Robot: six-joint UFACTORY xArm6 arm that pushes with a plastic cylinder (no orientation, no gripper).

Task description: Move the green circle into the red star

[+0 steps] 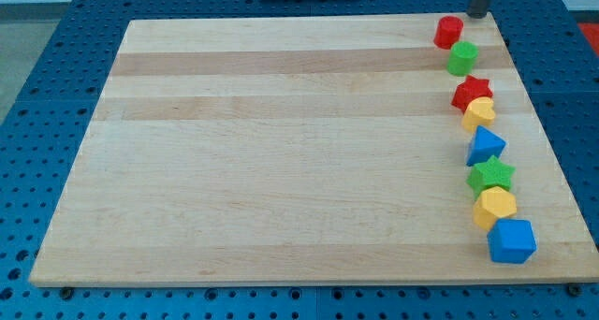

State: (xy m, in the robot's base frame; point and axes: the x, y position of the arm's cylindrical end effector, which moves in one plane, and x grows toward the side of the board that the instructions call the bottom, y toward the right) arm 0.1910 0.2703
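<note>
The green circle [461, 57] sits near the board's top right corner. The red star [472, 92] lies just below it, apart by a small gap. A red block [448, 31], roughly round, sits just above and left of the green circle. My tip [478, 15] is at the view's top right, at the board's top edge, above and right of the red block and touching no block.
Down the right side below the red star run a yellow heart [479, 114] touching it, a blue triangle [485, 146], a green star [491, 176], a yellow hexagon [494, 207] and a blue block [511, 240]. The wooden board [281, 152] lies on a blue perforated table.
</note>
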